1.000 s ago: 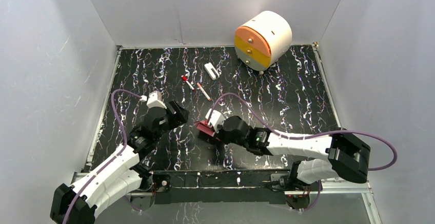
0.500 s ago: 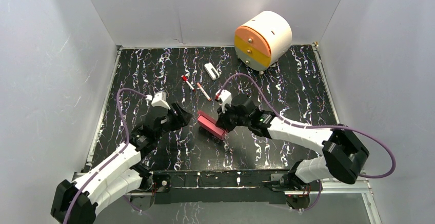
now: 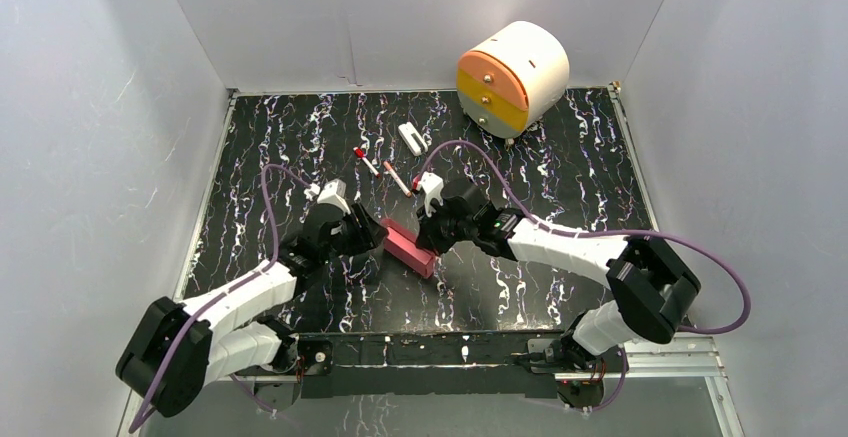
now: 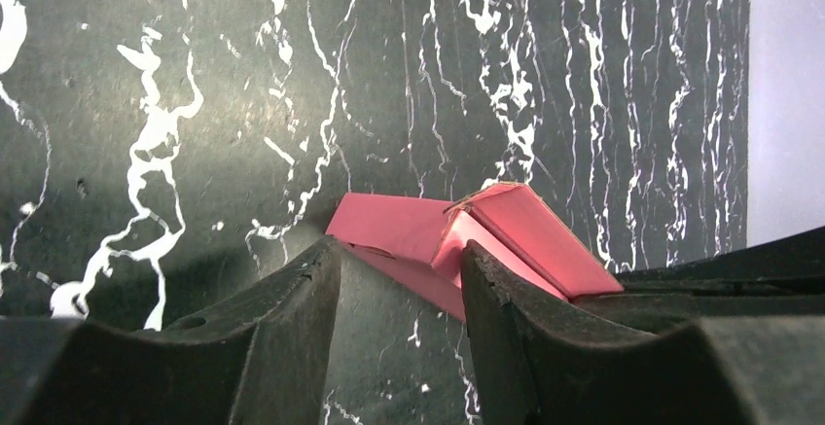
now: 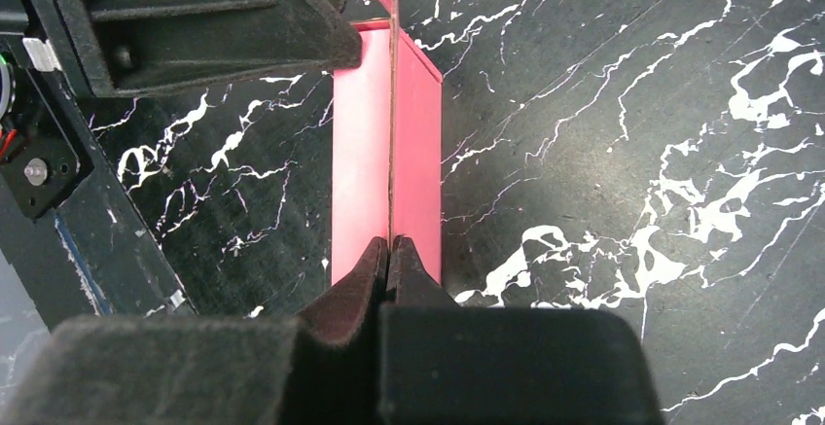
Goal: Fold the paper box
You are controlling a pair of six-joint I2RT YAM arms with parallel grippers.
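**Pink box held by the right pincer at mid-table**

At the left, the left arm reaches in from its near corner. The left pincer (image 3: pixel 372 234) stands spread at the left end of the paper box (image 3: pixel 405 245). In its wrist view the two dark fingers (image 4: pixel 292 318) are apart with bare table (image 3: pixel 560 177) between them. The box's end lies just past their tips, and its right part is hidden behind the right-hand finger.

The paper box, pink-red, rests on the black white-veined table near the middle, lying aslant. One thin flap (image 5: pixel 392 104) stands up on edge along its length.

To its right, the right pincer (image 3: pixel 428 242) is pressed together, pinching that upright flap at the near end.

Behind the box lie two small red-tipped sticks (image 3: pixel 397 177) and a small white piece (image 3: pixel 411 137). Farther right, at the back, sits a round white drawer unit (image 3: pixel 512 75) with orange and yellow fronts.
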